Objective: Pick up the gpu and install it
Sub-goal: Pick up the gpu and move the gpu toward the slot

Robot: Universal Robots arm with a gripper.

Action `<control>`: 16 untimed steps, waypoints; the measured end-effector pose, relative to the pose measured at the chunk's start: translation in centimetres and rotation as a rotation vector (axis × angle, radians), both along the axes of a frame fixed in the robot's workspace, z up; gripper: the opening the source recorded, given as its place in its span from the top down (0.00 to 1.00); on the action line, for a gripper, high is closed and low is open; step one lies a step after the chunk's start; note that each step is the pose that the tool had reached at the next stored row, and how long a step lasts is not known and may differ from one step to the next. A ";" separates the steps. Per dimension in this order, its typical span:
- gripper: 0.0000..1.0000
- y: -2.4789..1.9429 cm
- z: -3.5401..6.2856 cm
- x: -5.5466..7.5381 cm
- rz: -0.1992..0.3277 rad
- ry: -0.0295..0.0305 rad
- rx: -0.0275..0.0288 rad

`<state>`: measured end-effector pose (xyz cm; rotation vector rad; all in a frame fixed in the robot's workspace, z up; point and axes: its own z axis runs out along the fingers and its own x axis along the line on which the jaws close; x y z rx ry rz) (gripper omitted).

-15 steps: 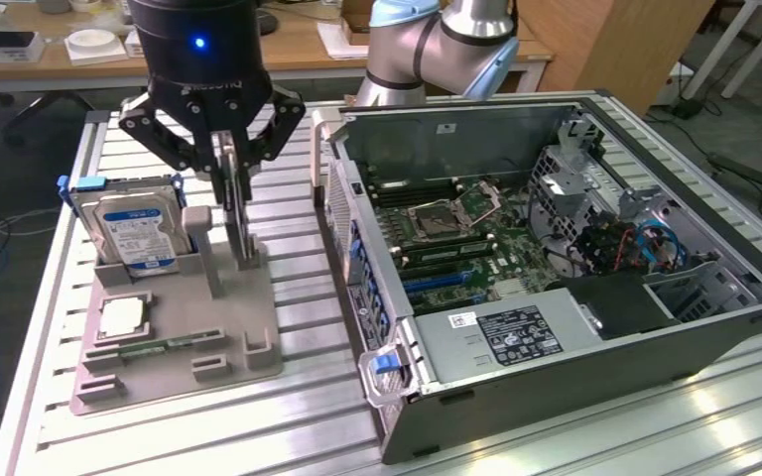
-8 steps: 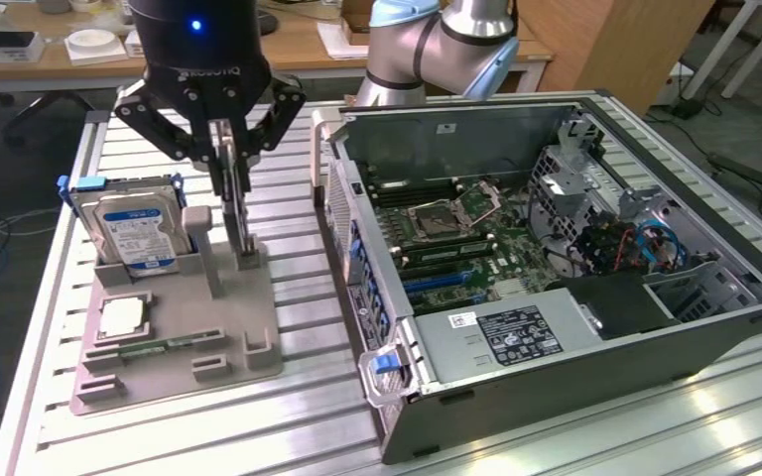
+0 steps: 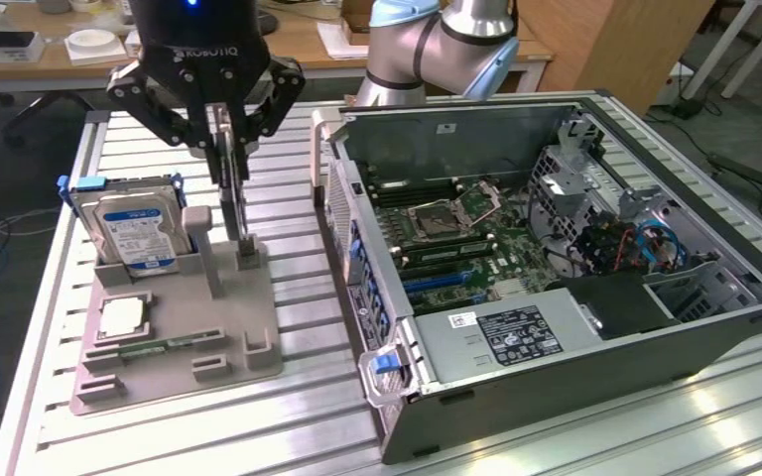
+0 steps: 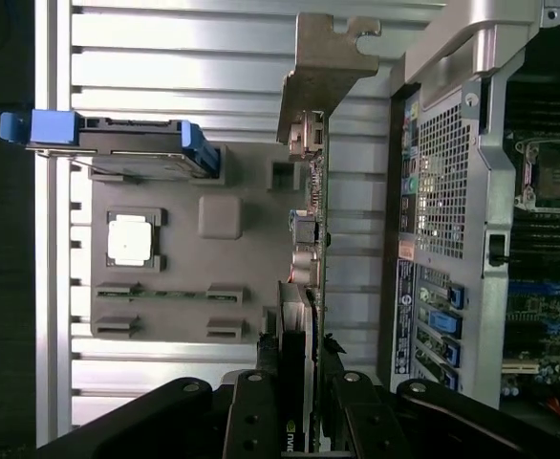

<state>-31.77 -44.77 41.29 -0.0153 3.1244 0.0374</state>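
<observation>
Gripper jaws are clamped on the top edge of the gpu, which is held upright and reaches down to the grey holder directly beneath. A hard drive is stood just to one side below, and the open computer case is set on the other side.

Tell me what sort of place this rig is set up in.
Probably a robotics lab or workshop: an open computer case lies on a slatted metal table, a grey fixture holds a hard drive, and a cluttered wooden desk stands behind.
</observation>
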 end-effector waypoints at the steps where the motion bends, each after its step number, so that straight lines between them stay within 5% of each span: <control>1: 0.73 0.00 0.18 0.0 0.000 0.0000 0.0000; 16: 0.73 0.00 1.72 0.0 0.000 -0.0006 -0.0061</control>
